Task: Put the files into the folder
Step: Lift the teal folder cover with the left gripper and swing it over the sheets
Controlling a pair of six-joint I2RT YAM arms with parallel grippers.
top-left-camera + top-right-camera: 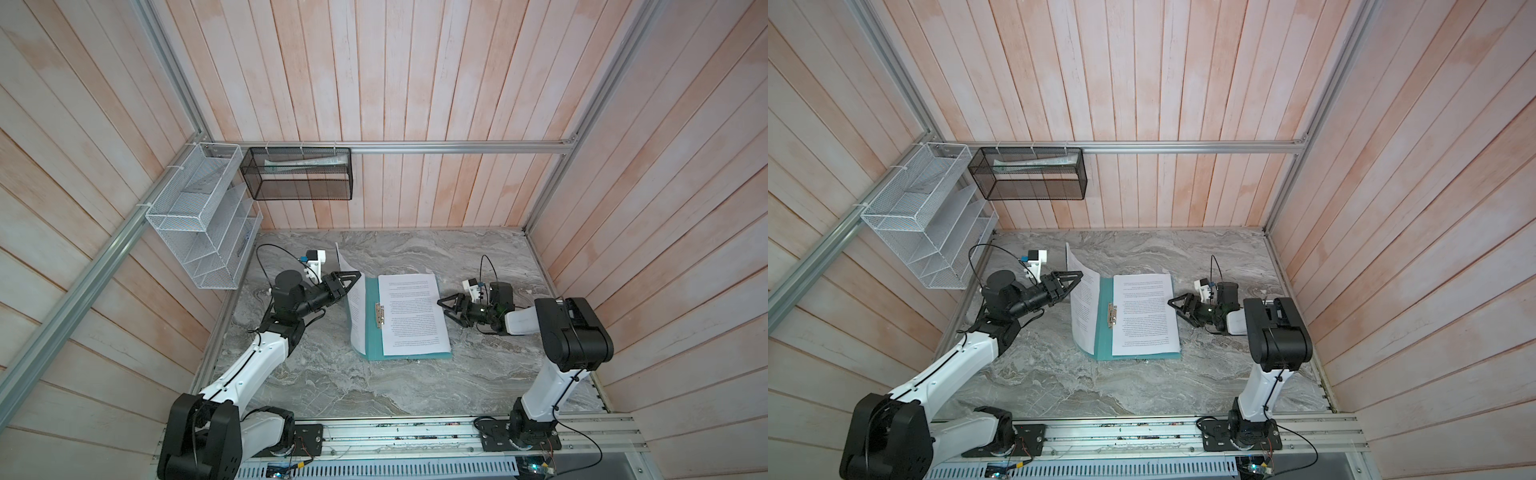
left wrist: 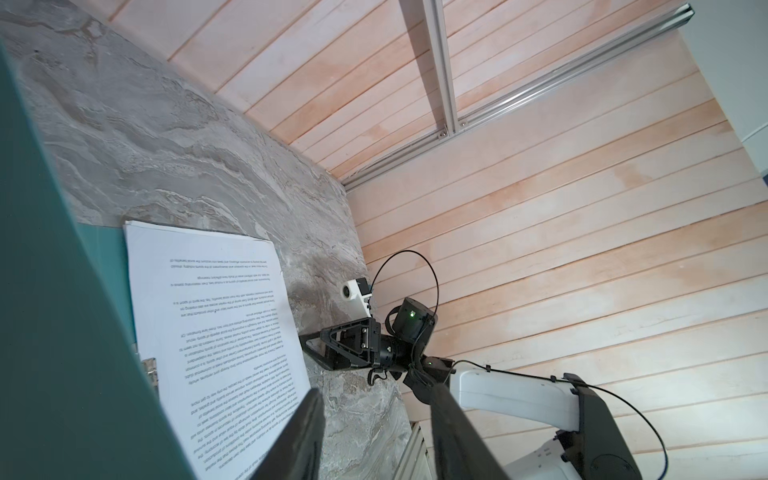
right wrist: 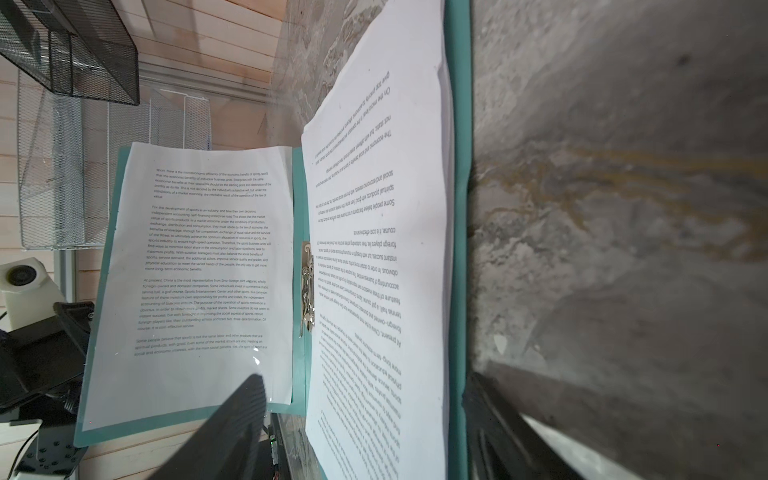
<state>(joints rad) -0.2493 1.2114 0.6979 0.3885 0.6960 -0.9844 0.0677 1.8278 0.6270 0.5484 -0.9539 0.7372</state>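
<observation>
Folder [image 1: 376,349] lies open on the tabletop [image 1: 415,386], files [image 1: 413,313] stacked on its flat half; raised cover, one sheet against it, stands beside the left end effector [image 1: 353,277], grip unclear. Right end effector [image 1: 444,304] partly closed, at the stack's edge. To close well: swing the cover over slowly, right side steadying the stack.

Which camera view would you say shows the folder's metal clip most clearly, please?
The right wrist view: the metal clip appears large and sharp, beside the fold of the open teal folder. Both top views show it small. In the left wrist view only a sliver peeks past the raised cover.
</observation>
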